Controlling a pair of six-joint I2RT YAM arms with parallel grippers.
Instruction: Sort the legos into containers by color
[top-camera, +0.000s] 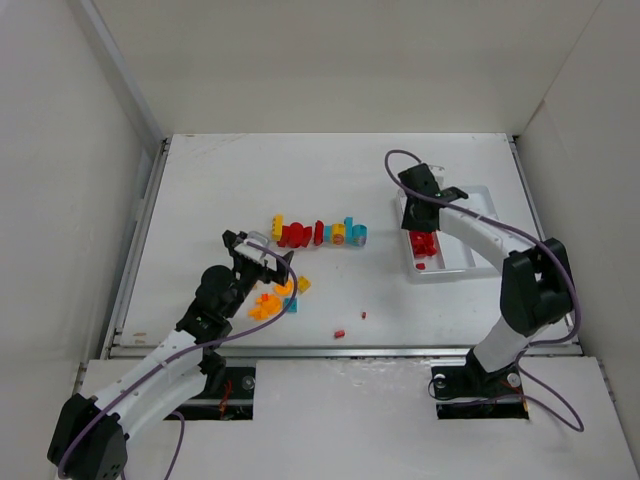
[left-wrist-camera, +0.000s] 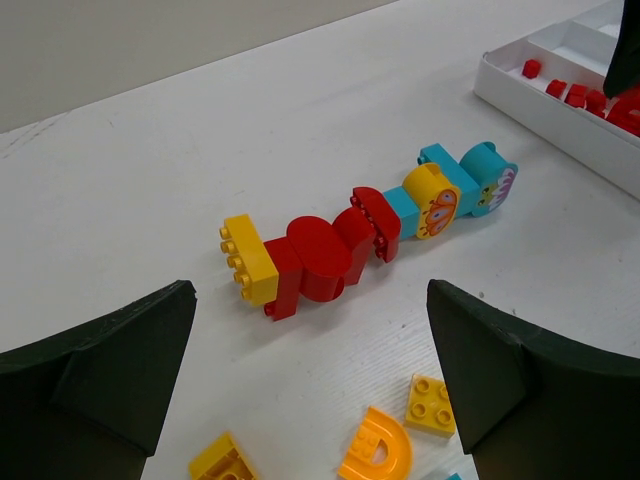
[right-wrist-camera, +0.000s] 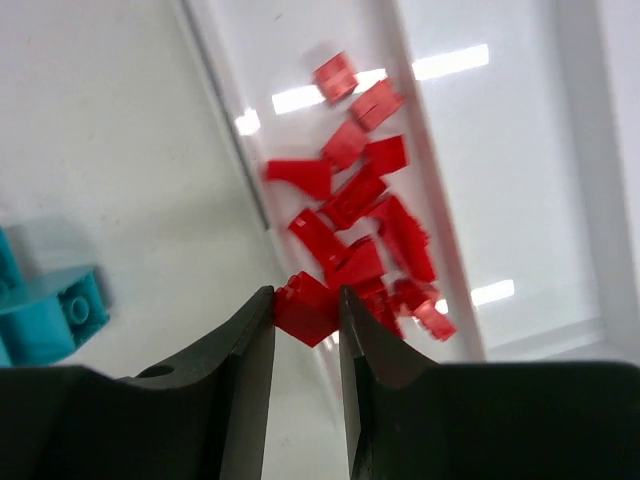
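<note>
Nearest the arm bases, 2 tiny red bits (top-camera: 340, 332) lie loose on the matte white worktop (top-camera: 200, 200). Just beyond them, to the left, sits a small heap of glossy yellow and orange pieces (top-camera: 272, 302). The left wrist view picks out a square yellow plate (left-wrist-camera: 432, 403) with 4 round studs and an orange arch (left-wrist-camera: 375, 450) with a hollow curve. The left gripper (top-camera: 262, 252) hangs at the far side of this heap, its black wedge-shaped fingers (left-wrist-camera: 100, 375) spread wide with nothing between them.

Past it, in the middle of the worktop, lies a row of joined bricks (top-camera: 320, 233) in smooth plastic. It runs from a studded yellow block (left-wrist-camera: 248, 258) through rounded red shapes (left-wrist-camera: 318, 258) to cyan pieces and a yellow cylinder (left-wrist-camera: 432, 200) with a printed pattern.

Farther right stands the shallow white tray (top-camera: 452, 258), rectangular, with thin divider walls forming narrow compartments. A pile of small angular red bricks (right-wrist-camera: 360, 200) lies in the compartment nearest the row.

The right gripper (right-wrist-camera: 306, 297) is at the outer wall of that compartment, its dark smooth fingers (right-wrist-camera: 235, 400) pinching a single red brick (right-wrist-camera: 305, 318). This brick is clear of the pile beneath. A cyan brick (right-wrist-camera: 50, 310) with a round stud sits on the worktop just outside the wall.
</note>
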